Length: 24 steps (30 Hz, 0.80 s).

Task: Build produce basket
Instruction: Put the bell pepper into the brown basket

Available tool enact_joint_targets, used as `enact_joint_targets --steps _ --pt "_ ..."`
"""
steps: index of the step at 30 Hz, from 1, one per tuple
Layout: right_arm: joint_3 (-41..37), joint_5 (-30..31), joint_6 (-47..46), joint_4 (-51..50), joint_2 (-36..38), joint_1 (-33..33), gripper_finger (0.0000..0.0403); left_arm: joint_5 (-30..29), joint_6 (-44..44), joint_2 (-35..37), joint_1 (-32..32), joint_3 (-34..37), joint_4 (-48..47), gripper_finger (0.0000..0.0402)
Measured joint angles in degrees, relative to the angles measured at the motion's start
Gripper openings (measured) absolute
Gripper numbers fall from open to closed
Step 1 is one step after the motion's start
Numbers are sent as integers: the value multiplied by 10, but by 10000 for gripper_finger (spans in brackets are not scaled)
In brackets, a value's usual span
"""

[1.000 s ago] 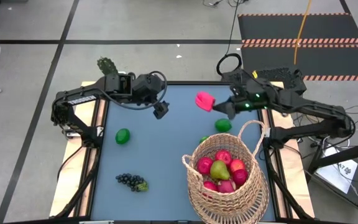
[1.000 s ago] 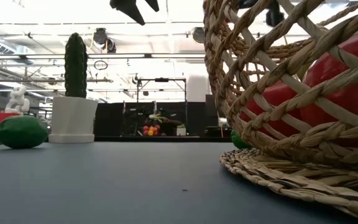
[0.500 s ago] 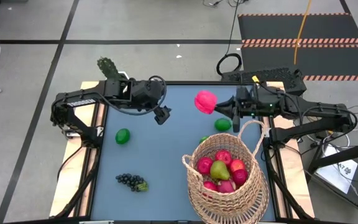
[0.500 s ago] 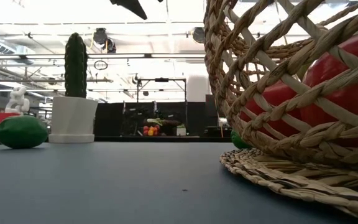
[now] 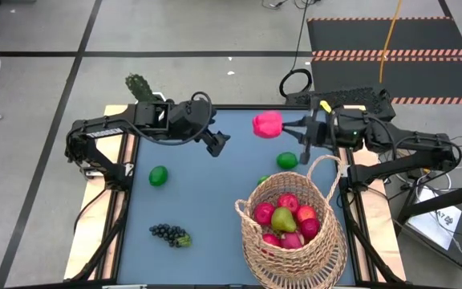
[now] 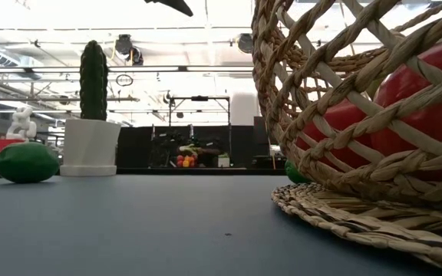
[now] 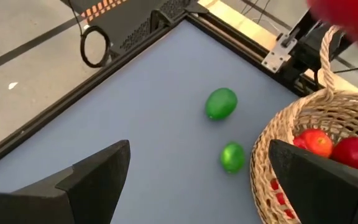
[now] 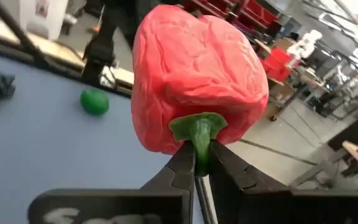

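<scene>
Several fruits already sit in the basket (image 5: 291,233). High view: right gripper (image 5: 287,128), fingers closed on a pink-red fruit (image 5: 267,124) by its stem, hovers over the surface's far edge, near the basket; left gripper (image 5: 217,144) is open, empty. Loose: limes, grapes (image 5: 169,234). Low view: a lime (image 6: 25,162) & cactus pot (image 6: 90,146). Left wrist: two limes beside the basket. Right wrist: stem pinched. Judged ~halfway+.

basket (image 6: 359,130) cut off by frame, lower fruit hidden

Overhead, table-level, two wrist cameras; basket (image 5: 291,233) shared.
</scene>
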<state>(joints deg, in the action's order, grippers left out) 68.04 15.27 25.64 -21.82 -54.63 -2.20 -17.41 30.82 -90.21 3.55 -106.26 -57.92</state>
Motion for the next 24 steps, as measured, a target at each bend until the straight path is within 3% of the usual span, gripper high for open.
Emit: enact_joint_targets --steps 8,24 --pt "-12 58 51 1 -1 0 20 -6 10 0 0 0 13 383" --pt "-12 55 -10 6 4 0 20 -7 56 -4 -15 0 20 383"
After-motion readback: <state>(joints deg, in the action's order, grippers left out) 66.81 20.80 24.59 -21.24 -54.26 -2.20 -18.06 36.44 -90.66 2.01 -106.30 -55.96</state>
